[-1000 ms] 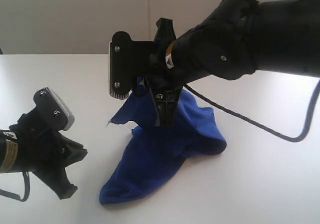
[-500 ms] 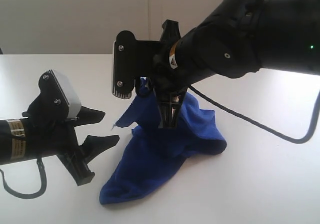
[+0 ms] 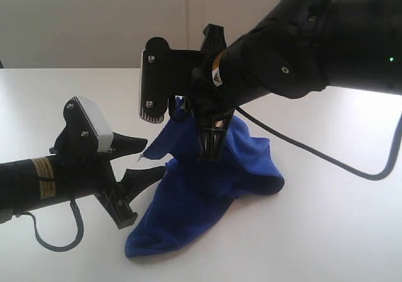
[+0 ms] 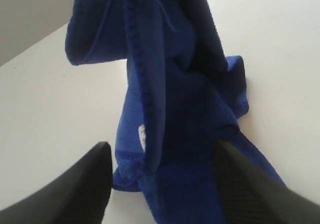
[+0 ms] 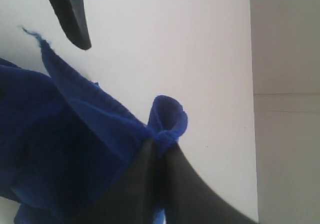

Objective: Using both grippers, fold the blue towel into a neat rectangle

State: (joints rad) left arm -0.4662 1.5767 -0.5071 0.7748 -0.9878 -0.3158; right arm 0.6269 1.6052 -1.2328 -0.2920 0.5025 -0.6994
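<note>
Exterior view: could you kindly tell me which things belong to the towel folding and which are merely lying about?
Job: blue towel, pinched by the shut right gripper; open left gripper.
Just there: black cable; white table.

Lab-like setting: bare white table (image 3: 326, 232), plain wall (image 3: 75, 24).

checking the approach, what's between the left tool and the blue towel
Nothing but bare table, in the left wrist view; the open left tool faces the blue towel.
</note>
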